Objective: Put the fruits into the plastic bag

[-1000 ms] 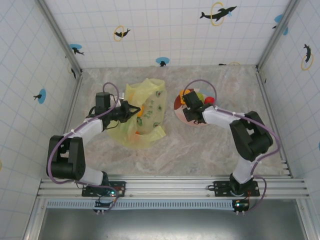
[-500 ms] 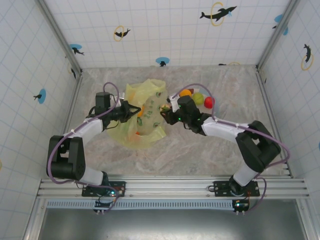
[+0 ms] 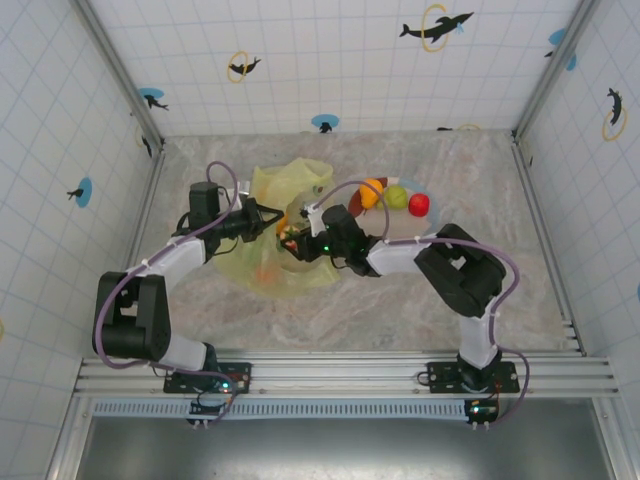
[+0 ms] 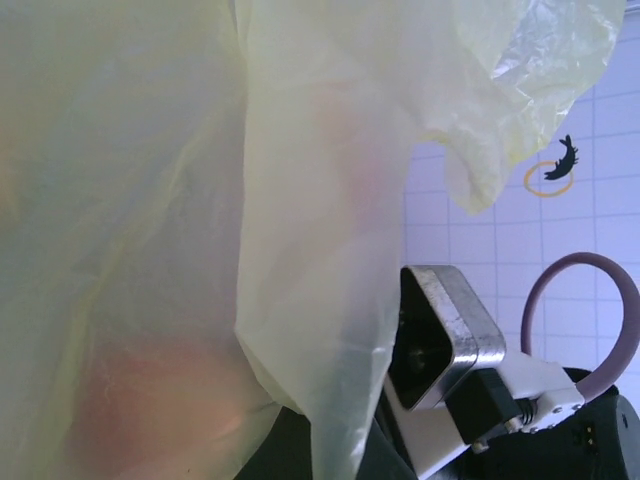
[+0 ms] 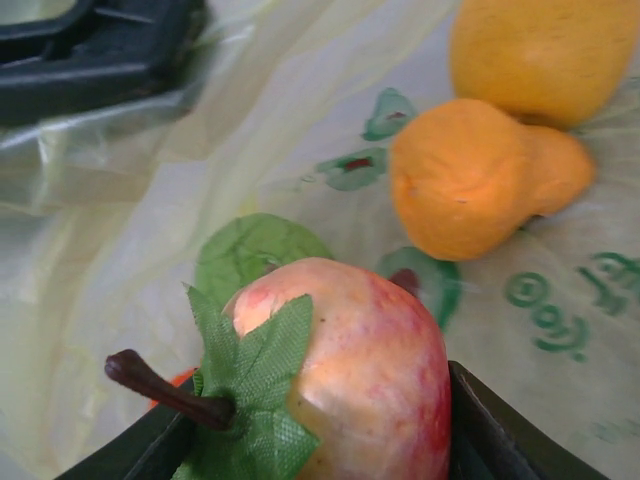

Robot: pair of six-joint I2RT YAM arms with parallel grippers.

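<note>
Crinkly plastic bag (image 4: 150, 200) (translucent, glossy)

White gridded walls (image 3: 330, 60) with dolphin stickers (image 3: 436, 26) enclose a marbled tabletop (image 3: 400, 300)

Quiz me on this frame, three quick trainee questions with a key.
1. True or false: the right gripper holds an apple above the bag.
2. How many fruits lie to the right of the bag, outside it? A) one B) three C) six
3. Fill in: the left gripper is shut on the ____.

Key: 1 true; 2 B; 3 bag.
</note>
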